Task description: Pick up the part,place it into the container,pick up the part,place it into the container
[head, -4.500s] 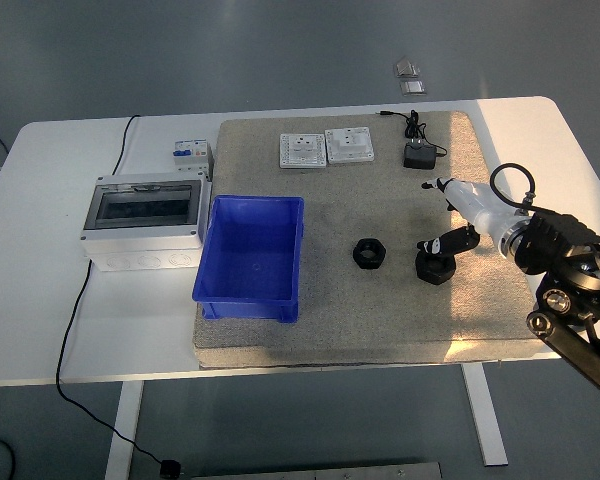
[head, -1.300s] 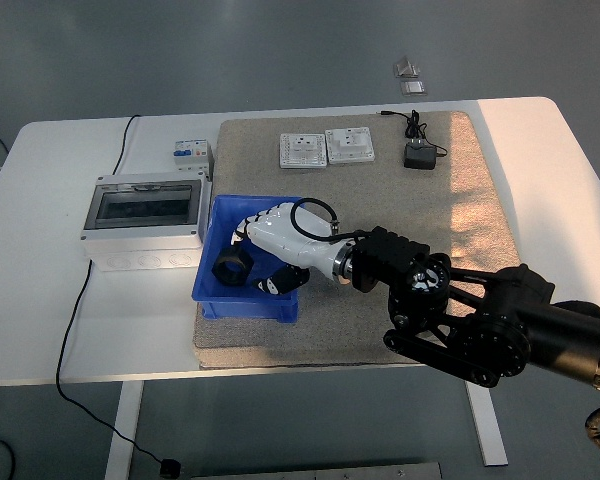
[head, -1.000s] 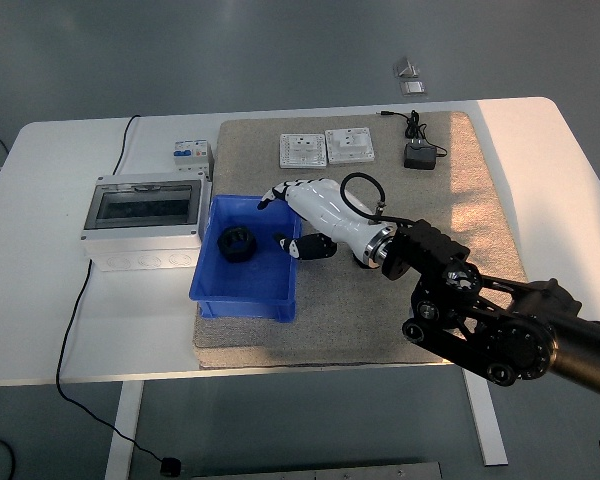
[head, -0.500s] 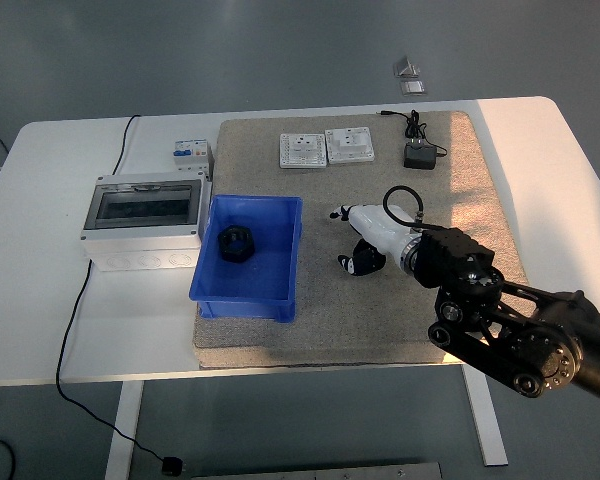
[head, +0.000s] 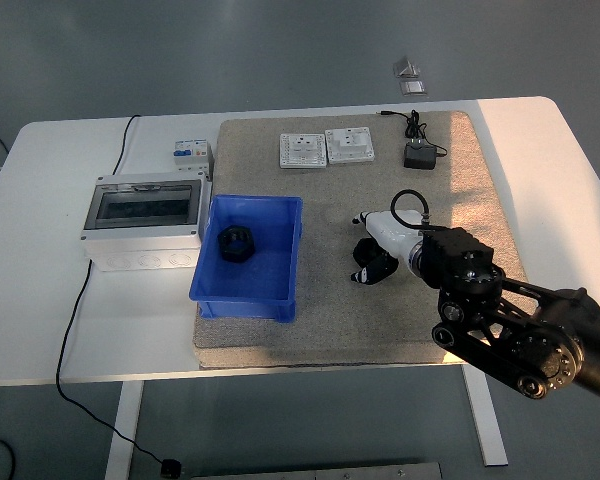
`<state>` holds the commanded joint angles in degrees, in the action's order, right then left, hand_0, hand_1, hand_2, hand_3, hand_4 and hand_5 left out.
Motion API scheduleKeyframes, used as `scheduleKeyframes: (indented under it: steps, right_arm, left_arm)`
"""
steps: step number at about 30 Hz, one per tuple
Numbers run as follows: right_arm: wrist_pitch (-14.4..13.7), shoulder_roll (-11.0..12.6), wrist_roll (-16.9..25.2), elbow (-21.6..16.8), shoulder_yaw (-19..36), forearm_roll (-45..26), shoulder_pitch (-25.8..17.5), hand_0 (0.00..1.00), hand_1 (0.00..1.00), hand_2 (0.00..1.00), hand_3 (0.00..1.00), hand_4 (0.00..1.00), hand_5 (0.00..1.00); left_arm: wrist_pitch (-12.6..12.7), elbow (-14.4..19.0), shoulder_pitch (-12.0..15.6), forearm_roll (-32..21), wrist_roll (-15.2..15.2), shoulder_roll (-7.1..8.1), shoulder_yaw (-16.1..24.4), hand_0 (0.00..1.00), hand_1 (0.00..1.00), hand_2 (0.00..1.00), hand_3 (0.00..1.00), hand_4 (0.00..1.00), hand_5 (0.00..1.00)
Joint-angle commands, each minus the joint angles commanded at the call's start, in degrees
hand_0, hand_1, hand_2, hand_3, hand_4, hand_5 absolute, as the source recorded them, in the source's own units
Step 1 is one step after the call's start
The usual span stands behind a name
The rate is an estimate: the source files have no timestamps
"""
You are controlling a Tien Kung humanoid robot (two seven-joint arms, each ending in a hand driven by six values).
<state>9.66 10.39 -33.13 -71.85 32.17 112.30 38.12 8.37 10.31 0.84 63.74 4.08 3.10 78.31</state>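
Part (head: 240,243) in container (head: 280,213); no legible txt.

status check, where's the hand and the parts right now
Right robot hand down on second black part on mat, grasp unclear. First part in blue container. Nothing in the way.

The right arm (head: 510,325) reaches in from the lower right corner, its black jointed links running up and left toward the middle of the table. Its white right hand (head: 378,250) points left, palm down, with dark-tipped fingers (head: 364,274) curled downward. Whether they grip anything is unclear.
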Motion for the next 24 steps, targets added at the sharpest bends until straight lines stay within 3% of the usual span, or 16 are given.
scheduleKeyframes:
  steps: [5,6,11,12,17,18,19,24]
  right_arm:
    - [0.41,-0.03,0.37,0.24,-0.77,1.81,0.04,0.543,0.679,0.813,0.853,0.781,0.314]
    - [0.42,-0.03,0.44,0.28,-0.9,2.23,0.05,0.446,0.527,0.639,0.675,0.453,0.113]
    - [0.5,-0.01,0.76,0.62,-1.45,3.73,0.1,0.446,0.527,0.639,0.675,0.453,0.113]
    - [0.42,-0.02,0.85,0.7,-1.53,3.86,0.1,0.378,0.427,0.526,0.597,0.29,0.002]
    - [-0.21,-0.11,1.47,1.45,-2.01,4.73,0.07,0.378,0.427,0.526,0.597,0.29,0.002]
    - [-0.53,-0.09,1.79,1.58,-2.08,4.93,0.07,0.368,0.411,0.524,0.589,0.23,0.002]
    - [-0.89,-0.07,2.12,1.69,-2.12,5.14,0.08,0.368,0.411,0.524,0.589,0.23,0.002]
    - [-5.62,0.13,5.54,1.47,-1.32,6.01,0.43,0.359,0.393,0.527,0.586,0.201,0.002]
  left_arm:
    - [-0.02,0.0,-0.06,0.06,-0.03,0.02,0.01,0.717,0.708,0.683,0.742,0.798,0.684]
    - [-0.02,0.0,-0.07,0.1,-0.03,0.03,0.03,0.717,0.707,0.683,0.742,0.799,0.685]
    - [0.0,0.0,-0.1,0.14,-0.06,0.05,0.03,0.717,0.707,0.683,0.742,0.799,0.685]
    - [0.0,0.0,-0.1,0.16,-0.06,0.05,0.04,0.717,0.708,0.683,0.743,0.799,0.689]
    - [0.1,0.0,-0.1,0.13,-0.18,0.05,-0.05,0.717,0.708,0.683,0.743,0.799,0.689]
    - [0.13,0.0,-0.1,0.12,-0.21,0.05,-0.07,0.717,0.707,0.683,0.741,0.797,0.689]
    - [0.16,0.0,-0.1,0.11,-0.25,0.05,-0.09,0.717,0.707,0.683,0.741,0.797,0.689]
    - [0.23,0.0,-0.1,0.1,-0.32,0.05,-0.12,0.717,0.707,0.681,0.74,0.797,0.69]
